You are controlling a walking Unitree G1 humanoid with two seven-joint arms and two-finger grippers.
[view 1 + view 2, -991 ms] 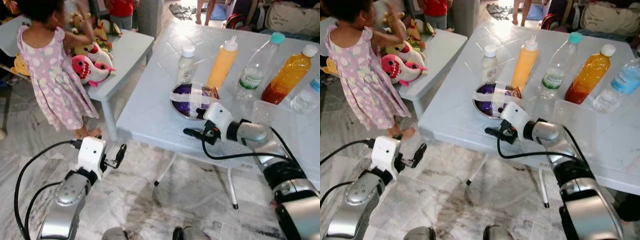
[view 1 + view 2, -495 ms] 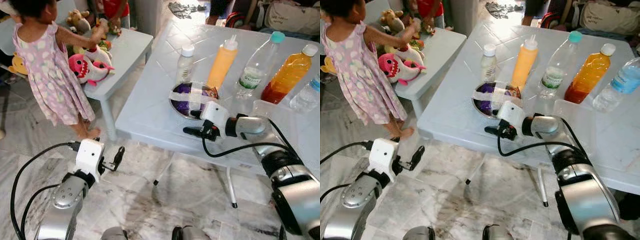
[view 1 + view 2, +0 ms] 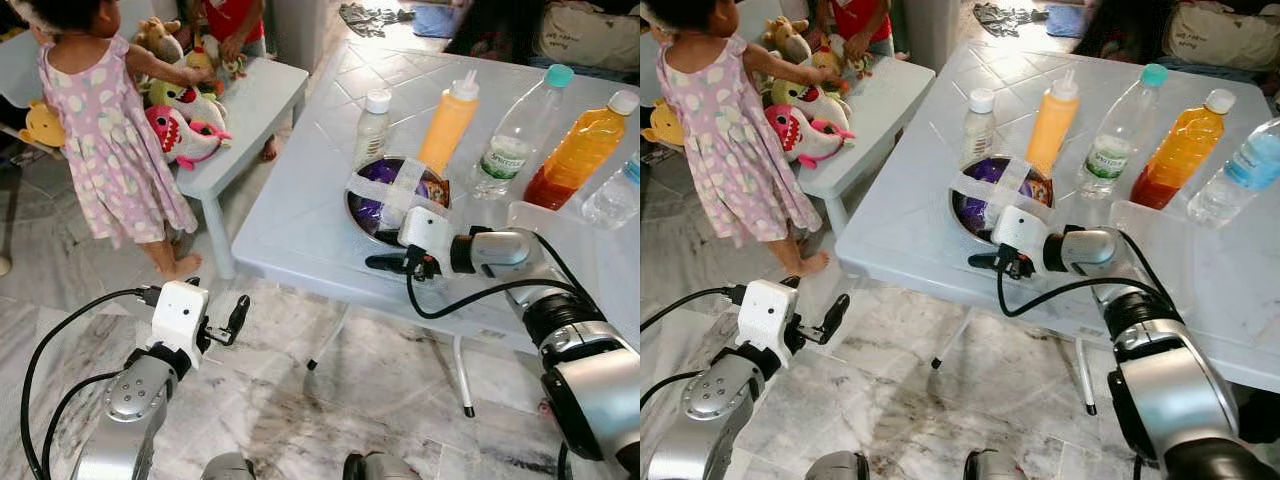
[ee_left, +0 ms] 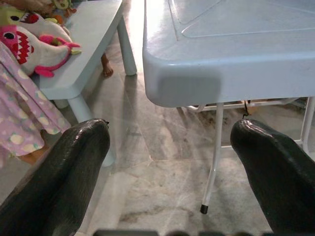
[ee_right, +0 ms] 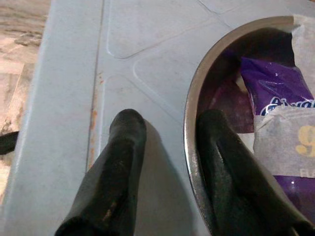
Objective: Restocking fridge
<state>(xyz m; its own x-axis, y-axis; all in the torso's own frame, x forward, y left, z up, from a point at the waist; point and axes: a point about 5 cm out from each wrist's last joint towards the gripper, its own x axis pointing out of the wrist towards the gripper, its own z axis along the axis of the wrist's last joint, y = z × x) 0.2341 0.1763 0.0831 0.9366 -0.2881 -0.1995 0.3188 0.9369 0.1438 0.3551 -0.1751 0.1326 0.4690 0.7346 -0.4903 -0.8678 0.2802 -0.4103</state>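
A steel bowl [image 3: 350, 203] crossed by strips of tape holds a purple packet [image 5: 266, 83] and sits on the pale blue table [image 3: 290, 225], near its front edge. My right gripper [image 5: 170, 120] is open and straddles the bowl's near rim [image 5: 193, 103], one finger inside and one outside on the table. Behind the bowl stand a small white bottle [image 3: 371, 130], an orange squeeze bottle [image 3: 447, 125], a clear water bottle [image 3: 512, 140] and an amber juice bottle [image 3: 577, 150]. My left gripper [image 3: 238, 315] hangs open and empty above the floor, left of the table.
A child in a pink dress [image 3: 110, 150] stands at a low table [image 3: 255, 100] covered with plush toys, to the left. Another water bottle [image 3: 612, 195] and a clear plastic tub [image 3: 530, 215] sit at the table's right. A marble floor [image 3: 350, 400] lies below.
My right gripper has slid forward, so its fingers now sit on either side of the bowl's rim. The bowl has shifted slightly back. The child is still facing the toy table.
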